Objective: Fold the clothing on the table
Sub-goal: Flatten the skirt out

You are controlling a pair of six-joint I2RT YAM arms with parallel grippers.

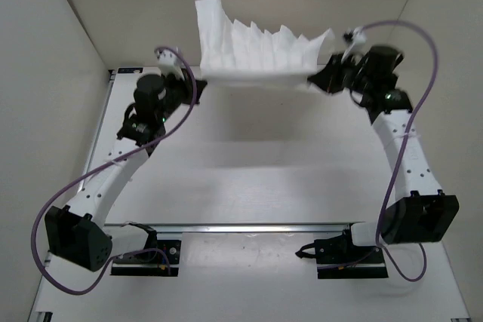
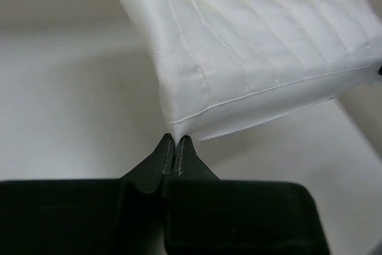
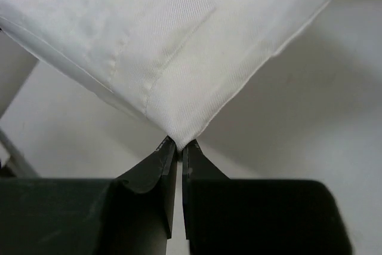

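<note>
The clothing (image 1: 253, 50), a thin white cloth with crease lines, hangs stretched in the air over the far part of the table (image 1: 256, 179). My left gripper (image 1: 195, 81) is shut on its left corner, seen up close as the clothing (image 2: 250, 46) pinched in the left gripper (image 2: 177, 140). My right gripper (image 1: 315, 79) is shut on the right corner. Close up, the clothing (image 3: 167, 46) comes to a point between the tips of the right gripper (image 3: 179, 144). The cloth's upper part rises in pleats against the back wall.
White walls (image 1: 53, 58) close in the table on the left, back and right. A metal rail (image 1: 249, 227) runs across near the arm bases. Purple cables (image 1: 423, 111) loop off both arms.
</note>
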